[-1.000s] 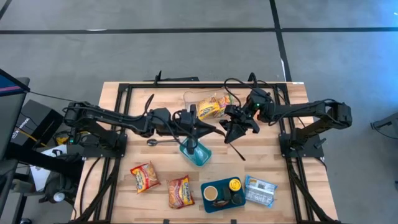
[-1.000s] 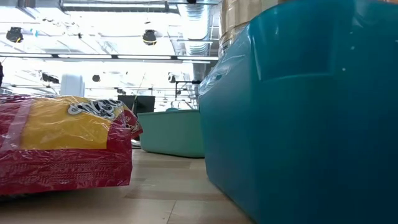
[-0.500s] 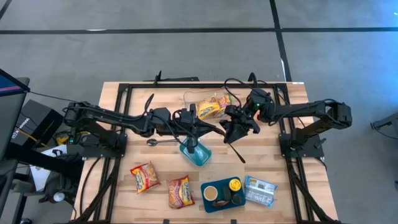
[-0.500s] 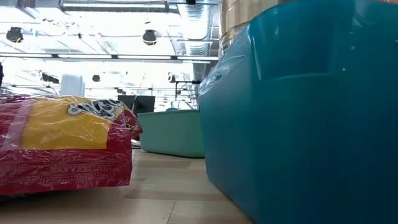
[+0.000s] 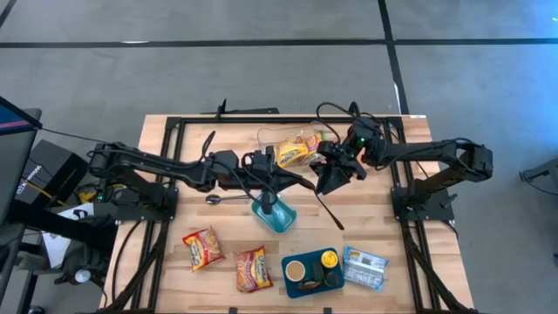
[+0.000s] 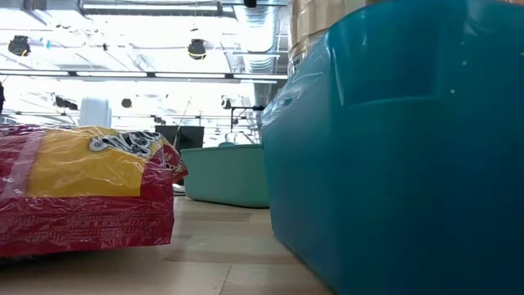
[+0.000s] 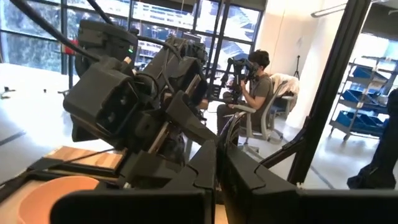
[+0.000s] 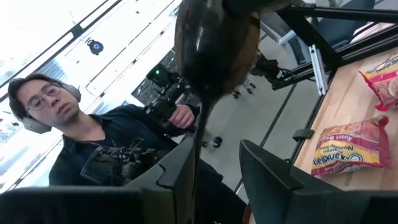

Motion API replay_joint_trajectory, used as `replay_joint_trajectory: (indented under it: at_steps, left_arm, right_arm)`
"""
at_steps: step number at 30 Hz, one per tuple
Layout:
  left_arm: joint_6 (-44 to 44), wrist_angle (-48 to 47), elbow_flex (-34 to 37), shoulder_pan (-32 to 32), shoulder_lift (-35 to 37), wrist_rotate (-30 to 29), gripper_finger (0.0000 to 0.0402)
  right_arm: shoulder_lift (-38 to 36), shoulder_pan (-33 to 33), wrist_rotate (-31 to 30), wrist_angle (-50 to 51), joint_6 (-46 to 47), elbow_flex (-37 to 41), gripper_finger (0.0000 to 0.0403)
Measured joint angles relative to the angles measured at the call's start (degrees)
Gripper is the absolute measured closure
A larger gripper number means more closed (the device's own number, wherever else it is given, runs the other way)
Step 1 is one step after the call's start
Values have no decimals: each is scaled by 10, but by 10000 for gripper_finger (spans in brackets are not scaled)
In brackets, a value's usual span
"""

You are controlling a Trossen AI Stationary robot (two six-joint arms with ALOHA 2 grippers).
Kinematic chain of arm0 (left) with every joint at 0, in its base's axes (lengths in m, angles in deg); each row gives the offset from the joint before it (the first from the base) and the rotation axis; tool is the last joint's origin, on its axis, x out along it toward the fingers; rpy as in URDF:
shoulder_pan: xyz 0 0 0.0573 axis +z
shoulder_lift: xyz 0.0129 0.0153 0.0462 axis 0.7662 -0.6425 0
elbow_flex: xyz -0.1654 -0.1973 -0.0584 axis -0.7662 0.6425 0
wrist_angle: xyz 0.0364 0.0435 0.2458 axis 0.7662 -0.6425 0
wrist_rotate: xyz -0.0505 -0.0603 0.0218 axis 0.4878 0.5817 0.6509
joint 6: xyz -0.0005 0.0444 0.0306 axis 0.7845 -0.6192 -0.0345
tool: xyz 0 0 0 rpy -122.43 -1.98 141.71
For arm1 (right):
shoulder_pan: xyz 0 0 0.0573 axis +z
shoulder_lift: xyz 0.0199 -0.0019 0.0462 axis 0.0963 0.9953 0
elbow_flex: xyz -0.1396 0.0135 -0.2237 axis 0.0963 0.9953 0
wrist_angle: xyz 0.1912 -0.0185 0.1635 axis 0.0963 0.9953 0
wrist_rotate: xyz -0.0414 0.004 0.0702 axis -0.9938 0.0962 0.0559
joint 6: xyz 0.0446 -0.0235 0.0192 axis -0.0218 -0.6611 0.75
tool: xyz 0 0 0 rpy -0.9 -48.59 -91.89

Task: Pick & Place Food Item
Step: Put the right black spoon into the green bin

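At the bench's (image 5: 166, 262) front edge lie two red-and-yellow noodle packets (image 5: 202, 248), a blue tray (image 5: 292, 286) with a cup, and a blue packet (image 5: 364, 268). The packets' printing is too small to read from above. The low view shows silver script on one, illegible, and the right wrist view shows lettering on another that cannot be read with certainty.

Mid-bench, the left tool (image 5: 269, 196) hangs over a teal container (image 5: 282, 218), fingers pressed together on a dark ladle. A spoon (image 5: 218, 199) lies beside it.

The right tool (image 5: 334, 177) has its fingers parted around the dark ladle's (image 8: 214, 43) thin handle.

Just behind, the yellow snack bag (image 5: 296, 153) rests untouched on the bench.

Only the wrist views show people beyond the bench.
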Motion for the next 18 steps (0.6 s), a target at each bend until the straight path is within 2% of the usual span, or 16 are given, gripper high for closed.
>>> replay_joint_trajectory:
  at_steps: [6, 18]
  left_arm:
    - [16, -20, 0, 0, 27, -16, 400]
    - [191, -279, 0, 0, 130, -68, 399]
  right_arm:
    - [0, -16, 12, 0, 5, 0, 282]
    - [-1, -53, 14, 3, 0, 0, 282]
